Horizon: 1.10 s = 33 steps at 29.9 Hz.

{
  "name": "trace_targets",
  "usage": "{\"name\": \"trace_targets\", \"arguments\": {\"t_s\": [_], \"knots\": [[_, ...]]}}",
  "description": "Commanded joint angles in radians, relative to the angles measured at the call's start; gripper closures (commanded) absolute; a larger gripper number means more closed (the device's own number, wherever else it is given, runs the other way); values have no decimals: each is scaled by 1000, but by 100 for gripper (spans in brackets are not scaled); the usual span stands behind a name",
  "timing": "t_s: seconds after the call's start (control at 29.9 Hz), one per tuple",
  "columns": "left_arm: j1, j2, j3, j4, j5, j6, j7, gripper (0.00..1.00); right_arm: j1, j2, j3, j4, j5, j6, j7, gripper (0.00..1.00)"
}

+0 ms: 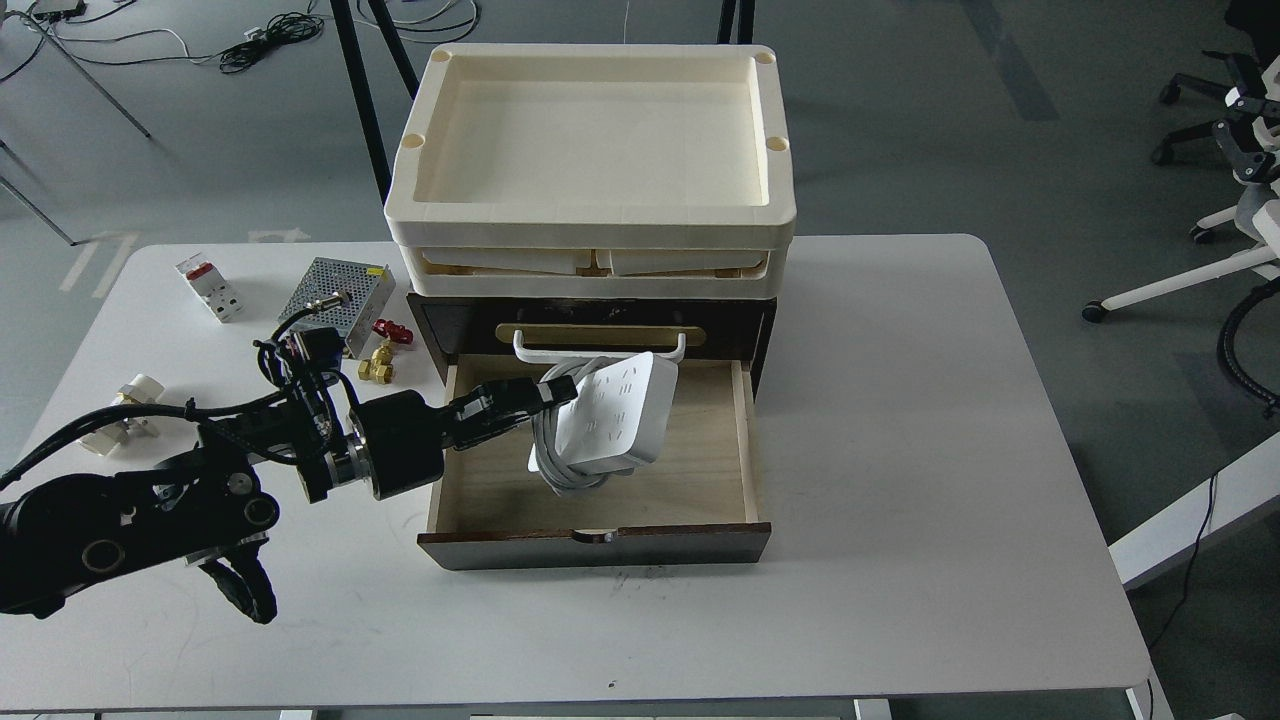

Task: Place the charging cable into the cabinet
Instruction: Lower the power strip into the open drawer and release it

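The charging cable [612, 412] is a white power strip with its thick white cord looped around it. My left gripper [548, 394] is shut on its left edge and holds it tilted above the open drawer. The cabinet [600, 535] is dark brown, and its pulled-out drawer shows a pale wood interior [700, 440]. The strip's top edge overlaps the white bar handle [530, 350] on the cabinet front. My right gripper is out of view.
Cream plastic trays [590, 215] are stacked on the cabinet. On the white table [900, 450] at the left lie a silver perforated box [340, 285], a white block with a red switch [208, 288], a brass valve [380, 362] and a white plug [130, 395].
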Motion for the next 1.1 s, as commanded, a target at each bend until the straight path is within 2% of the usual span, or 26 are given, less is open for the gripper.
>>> {"name": "trace_targets", "arguments": {"t_s": [0.0,0.3,0.54,0.74,0.8,0.9,1.07], "knots": [[18,-12,0,36,2,0,0,97,-2,0,0,0,0,0,0,1],[19,-47,0,103,1,2,0,97,-8,0,0,0,2,0,0,1],[32,-42,-2,106,4,0,0,88,-11,-3,3,0,9,0,0,1],[51,-32,-2,82,7,0,0,69,-11,-3,3,0,12,0,0,1],[53,-30,-3,73,7,0,0,58,-11,-3,3,0,14,0,0,1],[53,-29,-5,71,6,0,0,49,-11,-8,3,0,14,0,0,1],[77,-19,-67,47,1,-2,0,32,-11,-8,3,0,14,0,0,1]]}}
